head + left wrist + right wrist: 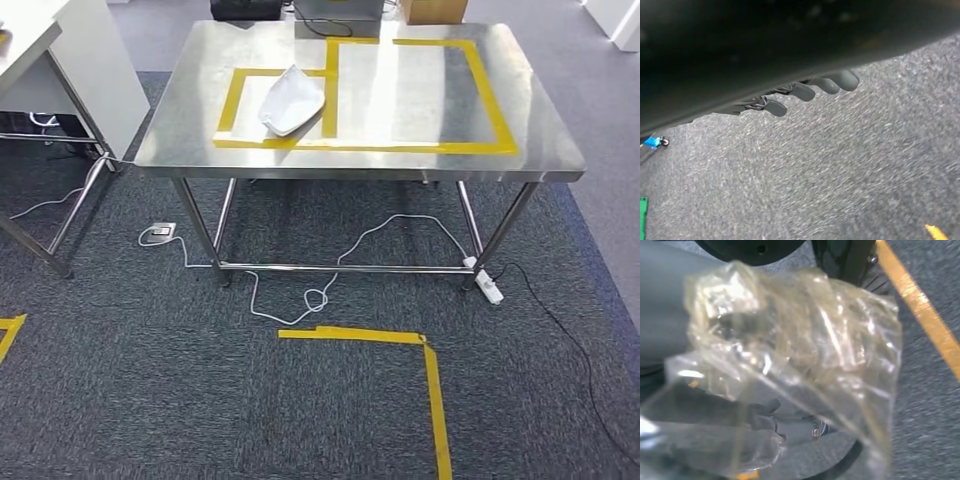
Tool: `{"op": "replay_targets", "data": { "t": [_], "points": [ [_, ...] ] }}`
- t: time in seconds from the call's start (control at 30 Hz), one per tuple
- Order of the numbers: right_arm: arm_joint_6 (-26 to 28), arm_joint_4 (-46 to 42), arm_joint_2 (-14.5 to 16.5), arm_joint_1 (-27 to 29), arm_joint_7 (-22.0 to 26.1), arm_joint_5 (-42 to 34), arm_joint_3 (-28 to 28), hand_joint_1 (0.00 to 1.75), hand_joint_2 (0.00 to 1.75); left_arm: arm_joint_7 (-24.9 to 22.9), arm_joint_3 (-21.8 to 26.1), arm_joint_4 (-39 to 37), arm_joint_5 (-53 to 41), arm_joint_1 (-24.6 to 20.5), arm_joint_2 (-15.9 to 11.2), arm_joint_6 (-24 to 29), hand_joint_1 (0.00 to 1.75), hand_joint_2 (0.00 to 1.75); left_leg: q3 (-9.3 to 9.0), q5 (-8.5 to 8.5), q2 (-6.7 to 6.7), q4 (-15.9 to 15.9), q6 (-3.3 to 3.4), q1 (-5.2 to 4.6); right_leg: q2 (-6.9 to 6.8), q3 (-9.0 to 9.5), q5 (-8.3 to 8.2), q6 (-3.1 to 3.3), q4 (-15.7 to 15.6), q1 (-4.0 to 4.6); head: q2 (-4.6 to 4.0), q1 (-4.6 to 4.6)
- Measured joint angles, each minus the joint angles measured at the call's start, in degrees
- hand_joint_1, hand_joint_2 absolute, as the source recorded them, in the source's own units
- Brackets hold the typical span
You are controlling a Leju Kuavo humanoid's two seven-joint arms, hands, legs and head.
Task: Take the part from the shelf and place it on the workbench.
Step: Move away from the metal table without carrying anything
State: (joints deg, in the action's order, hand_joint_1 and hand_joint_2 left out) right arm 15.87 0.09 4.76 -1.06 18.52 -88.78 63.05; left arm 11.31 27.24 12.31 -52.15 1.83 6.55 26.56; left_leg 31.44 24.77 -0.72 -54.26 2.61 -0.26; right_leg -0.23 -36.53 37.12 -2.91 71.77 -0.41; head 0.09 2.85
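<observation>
In the right wrist view my right hand (666, 315) is wrapped in a crumpled clear plastic bag (798, 350) and holds no part; the bag hides most of the fingers and hangs above dark carpet. My left hand (802, 92) hangs over the carpet with its dark fingers spread and nothing in them. Ahead in the head view stands the steel workbench (189, 120), marked with two yellow tape rectangles (483, 95). A white bagged part (292, 100) lies in the left rectangle.
A white desk (83, 60) on steel legs stands at the left. White cable and a power strip (489, 285) lie on the carpet under the workbench. Yellow floor tape (434, 390) marks a corner in front of it. A cardboard box (434, 10) sits behind the bench.
</observation>
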Motion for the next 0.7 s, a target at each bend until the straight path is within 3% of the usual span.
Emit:
{"op": "replay_targets", "data": {
  "t": [0.03, 0.07, 0.1, 0.17, 0.2, 0.23, 0.3, 0.33, 0.4, 0.43, 0.47, 0.5, 0.53, 0.57, 0.63, 0.7],
  "points": [
    [0.1, 0.0, 0.0, 0.0, 0.1, 0.0, -0.1, 0.0, 0.0, 0.1, 0.0, 0.0, 0.0, 0.0, 0.0, 0.0, 0.0, 0.0, 0.96, -0.65, -0.04, -0.2, -0.15, 0.03, 0.0, 0.76, -1.25, -0.2, 0.7, -0.13, 0.0, -0.01],
    [0.4, 0.0, 0.0, 0.0, 0.2, 0.0, -0.2, 0.0, 0.0, 0.1, 0.0, -0.1, 0.0, -0.1, 0.1, 0.0, 0.0, 0.0, 2.02, -1.25, -0.04, -0.5, -0.36, 0.11, 0.0, 2.59, -3.32, -0.4, -0.6, -0.31, 0.0, 0.0],
    [0.9, 0.0, 0.0, -0.1, 0.5, 0.0, -0.4, 0.0, 0.0, 0.2, 0.0, -0.1, 0.1, -0.1, 0.2, 0.1, 0.0, 0.0, 2.99, -1.78, -0.02, -1.0, -0.64, 0.16, 0.02, 5.41, -5.03, -0.6, -3.9, -0.55, 0.0, -0.01],
    [1.8, 0.0, 0.4, -0.5, 1.0, 0.0, -0.8, 0.0, 0.0, 0.2, 0.0, -0.1, 0.3, -0.2, 0.4, 0.5, 0.0, 0.0, 4.54, -2.69, 0.0, -2.0, -1.32, 0.12, 0.21, 12.02, -5.12, -0.58, -13.1, -0.77, 0.0, -0.04],
    [2.1, -0.1, 0.5, -0.6, 1.2, 0.0, -1.0, 0.0, 0.0, 0.3, 0.0, -0.1, 0.5, -0.2, 0.5, 0.7, 0.0, 0.0, 4.9, -3.22, 0.01, -2.4, -1.61, 0.05, 0.33, 13.95, -4.31, -0.31, -16.3, -0.77, 0.0, -0.07],
    [2.2, -0.1, 0.6, -0.7, 1.3, 0.0, -1.2, 0.0, 0.0, 0.3, 0.0, -0.1, 0.5, -0.2, 0.6, 0.9, 0.0, 0.0, 5.14, -3.79, 0.01, -2.5, -1.87, 0.04, 0.43, 14.73, -3.63, 0.08, -17.9, -0.62, 0.01, -0.08],
    [2.3, -0.1, 0.7, -0.6, 1.4, 0.0, -1.4, 0.0, 0.0, 0.3, 0.0, -0.2, 0.6, -0.1, 0.8, 1.2, 0.0, 0.0, 5.52, -4.32, 0.16, -2.5, -2.45, 0.24, 0.28, 13.6, -4.15, 1.21, -17.7, -0.53, 0.0, -0.15],
    [2.3, -0.1, 0.8, -0.6, 1.4, 0.0, -1.5, 0.0, 0.0, 0.3, 0.0, -0.2, 0.6, 0.0, 0.8, 1.2, 0.0, 0.0, 5.87, -3.05, 0.25, -3.2, -2.77, 0.37, 0.15, 12.96, -4.64, 1.79, -17.6, -0.52, -0.01, -0.08],
    [2.3, 0.0, 0.9, -0.5, 1.4, 0.0, -1.6, 0.0, 0.0, 0.3, 0.0, -0.3, 0.5, 0.1, 0.9, 1.2, 0.0, 0.0, 6.95, 2.86, 0.39, -7.9, -3.33, 0.53, -0.15, 11.35, -5.98, 2.71, -17.4, -0.52, -0.01, 0.19],
    [2.3, -0.1, 0.9, -0.5, 1.4, 0.0, -1.7, 0.0, 0.0, 0.2, 0.0, -0.3, 0.5, 0.1, 0.9, 1.2, 0.0, 0.0, 7.51, 6.23, 0.4, -11.7, -3.5, 0.55, -0.24, 10.4, -6.72, 2.94, -17.3, -0.43, -0.01, 0.32],
    [2.3, -0.1, 0.9, -0.4, 1.4, 0.0, -1.7, 0.0, 0.0, 0.2, 0.0, -0.4, 0.5, 0.1, 1.0, 1.2, 0.0, 0.0, 7.85, 8.45, 0.4, -15.5, -3.59, 0.56, -0.36, 9.45, -7.46, 3.02, -17.2, -0.32, 0.0, 0.37],
    [2.3, -0.1, 0.9, -0.5, 1.4, 0.0, -1.7, 0.0, 0.0, 0.1, 0.0, -0.4, 0.5, 0.1, 1.0, 1.2, 0.0, 0.0, 7.75, 9.13, 0.4, -18.3, -3.58, 0.56, -0.48, 8.52, -8.15, 3.05, -17.0, -0.2, 0.0, 0.36],
    [2.3, -0.1, 0.9, -0.5, 1.4, 0.0, -1.7, 0.0, 0.0, 0.1, 0.0, -0.4, 0.5, 0.0, 1.0, 1.2, 0.0, 0.0, 7.0, 8.35, 0.41, -19.6, -3.46, 0.56, -0.57, 7.58, -8.8, 3.04, -16.7, -0.07, 0.0, 0.38],
    [2.3, -0.1, 0.9, -0.5, 1.4, 0.0, -1.8, 0.0, 0.0, 0.0, 0.0, -0.4, 0.5, 0.0, 1.1, 1.2, 0.0, 0.0, 5.41, 6.74, 0.42, -18.9, -3.2, 0.53, -0.62, 6.63, -9.41, 3.03, -16.4, 0.06, 0.0, 0.37],
    [2.3, -0.1, 1.0, -0.5, 1.4, 0.0, -1.9, 0.0, 0.0, 0.0, 0.0, -0.4, 0.5, -0.1, 1.1, 1.2, 0.0, 0.0, -0.27, 4.57, 0.53, -12.3, -2.25, 0.3, -0.59, 4.87, -10.52, 2.92, -15.7, 0.36, 0.0, 0.36],
    [2.3, -0.1, 1.2, -0.6, 1.4, 0.0, -2.0, 0.0, 0.0, 0.0, 0.0, -0.4, 0.5, -0.1, 1.1, 1.3, 0.0, 0.0, -5.72, 5.37, 0.66, -4.2, -1.35, -0.06, -0.58, 3.7, -11.59, 2.51, -15.3, 0.56, 0.0, 0.32]
  ]
}}
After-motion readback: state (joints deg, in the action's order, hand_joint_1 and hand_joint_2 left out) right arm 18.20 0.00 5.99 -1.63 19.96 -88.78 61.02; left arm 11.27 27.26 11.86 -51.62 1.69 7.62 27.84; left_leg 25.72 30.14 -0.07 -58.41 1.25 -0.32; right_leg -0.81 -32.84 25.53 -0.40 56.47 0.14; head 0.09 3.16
